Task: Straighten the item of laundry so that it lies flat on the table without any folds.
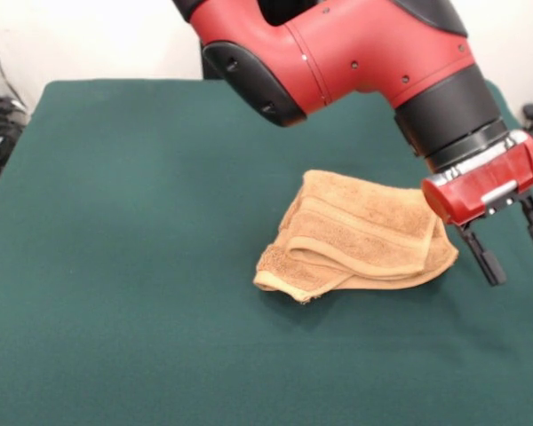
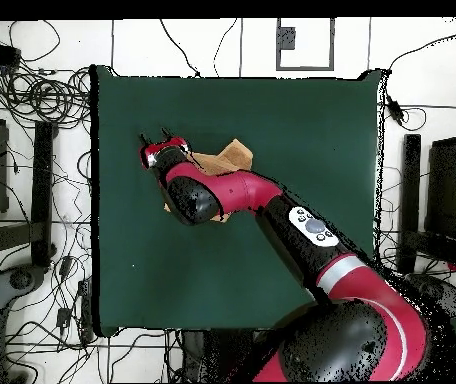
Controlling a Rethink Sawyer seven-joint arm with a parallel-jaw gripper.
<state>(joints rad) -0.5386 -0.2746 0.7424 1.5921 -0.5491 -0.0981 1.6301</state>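
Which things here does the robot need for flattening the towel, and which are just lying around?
For the job:
- the towel, folded over on itself in a bunch
- the green table it lies on
- the gripper, open, beside the towel and not holding it

Just lying around:
- the cables on the floor beside the table

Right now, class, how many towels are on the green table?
1. A single orange-tan terry towel lies folded over itself near the middle of the table, beside the open gripper. In the overhead view the arm covers much of it.
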